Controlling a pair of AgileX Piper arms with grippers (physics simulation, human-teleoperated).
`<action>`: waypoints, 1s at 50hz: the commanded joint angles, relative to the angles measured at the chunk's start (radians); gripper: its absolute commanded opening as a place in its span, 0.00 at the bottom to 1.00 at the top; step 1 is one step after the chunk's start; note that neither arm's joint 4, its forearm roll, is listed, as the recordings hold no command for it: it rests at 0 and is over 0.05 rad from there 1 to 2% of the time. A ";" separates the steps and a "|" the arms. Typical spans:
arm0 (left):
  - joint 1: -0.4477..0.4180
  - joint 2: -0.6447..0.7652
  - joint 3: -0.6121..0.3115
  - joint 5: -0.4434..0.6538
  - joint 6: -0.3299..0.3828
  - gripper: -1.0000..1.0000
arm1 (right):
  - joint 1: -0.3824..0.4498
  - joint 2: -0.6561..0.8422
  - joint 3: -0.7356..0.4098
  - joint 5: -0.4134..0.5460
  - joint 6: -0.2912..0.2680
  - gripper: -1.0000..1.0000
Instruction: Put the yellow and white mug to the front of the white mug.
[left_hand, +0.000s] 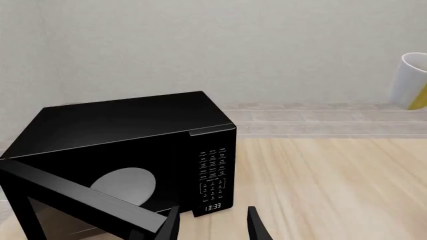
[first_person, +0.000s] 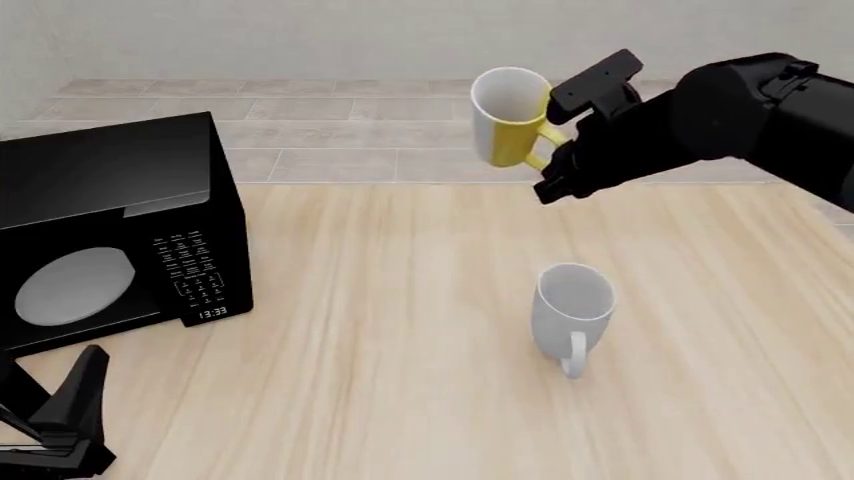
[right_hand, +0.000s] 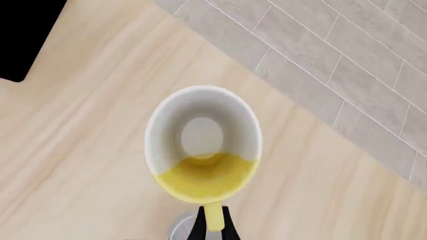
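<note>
Front view shows the yellow and white mug held up in the air above the far part of the wooden table, tipped so that its open white mouth faces up and toward the camera and its long axis slants away and downward. Its yellow loop handle points to the right, into the right gripper, whose black fingers are clenched on that handle; the mug body hangs just to the left of the fingers.

Right wrist view looks straight into the mug's mouth: white interior, but yellow inner wall on the side nearest the fingers, and the handle running down between the 2 fingertips, which press on it from either side.

On the table below and a little to the right, well apart from the lifted mug, the white mug stands upright with its handle turned toward the camera.

At the left a black microwave sits with its door swung open. The left gripper hovers near that door, its fingers parted with nothing between them.
</note>
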 joint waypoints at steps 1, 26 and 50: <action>-0.003 -0.002 0.001 0.001 0.000 1.00 | -0.045 -0.032 0.044 -0.021 0.023 0.00; -0.003 -0.002 0.001 0.001 0.000 1.00 | -0.153 -0.091 0.147 -0.059 0.054 0.00; -0.003 -0.002 0.001 0.001 0.000 1.00 | -0.187 -0.013 0.129 -0.096 0.066 0.00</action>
